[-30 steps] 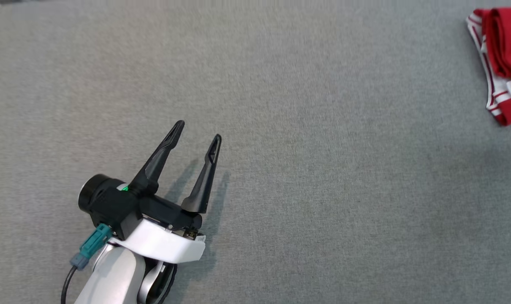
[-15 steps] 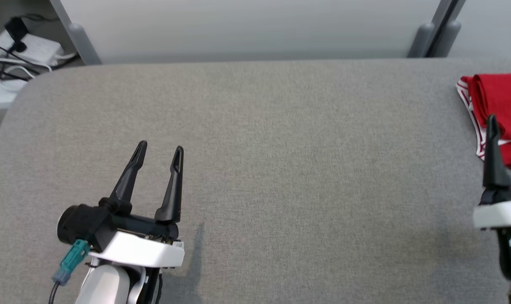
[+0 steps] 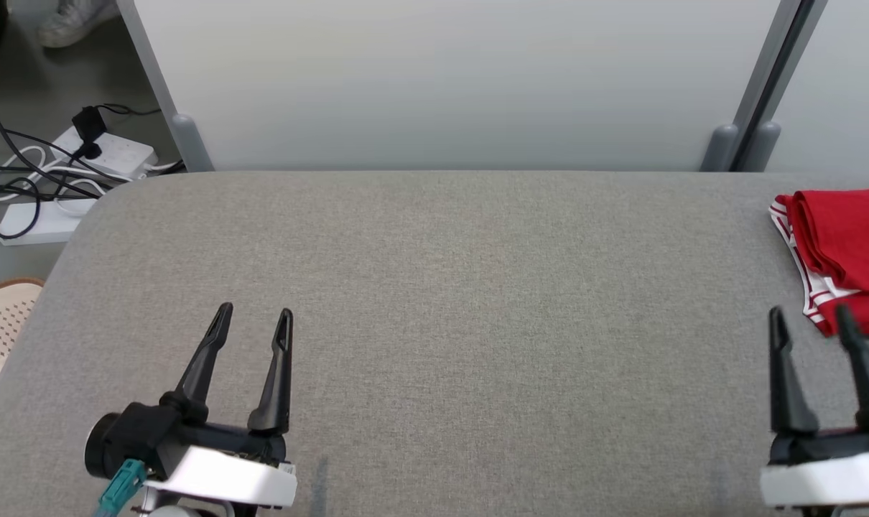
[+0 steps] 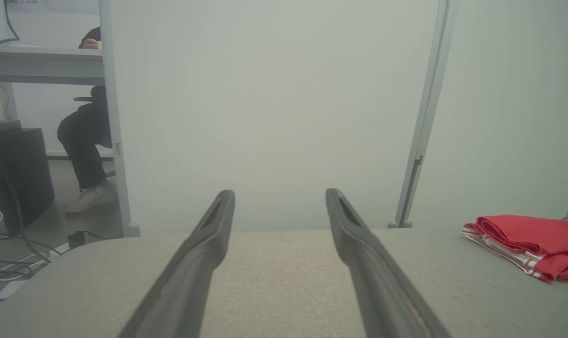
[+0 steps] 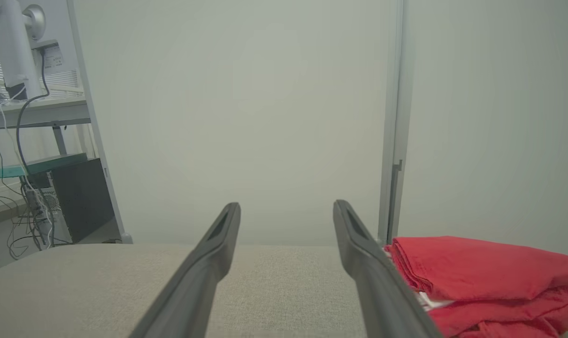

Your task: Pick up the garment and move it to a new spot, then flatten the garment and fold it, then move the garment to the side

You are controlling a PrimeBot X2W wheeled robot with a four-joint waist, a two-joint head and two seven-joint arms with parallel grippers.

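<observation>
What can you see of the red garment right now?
The garment is soft red cloth with a white, red-striped band along one edge, folded into a loose layered stack. It lies on the grey fabric-covered table at its far right, cut off by the head view's edge. The open right tool stands beside its near corner, not gripping it; contact cannot be told.

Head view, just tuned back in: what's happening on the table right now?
Nothing is being handled at this moment. The left claw and the right claw are both open and empty, fingers pointing across the grey padded table. The red garment, trimmed with white stripes, lies folded at the table's far right, just ahead of the right claw, with no finger closed on it. Judging from that, the folding and setting aside look done.
</observation>
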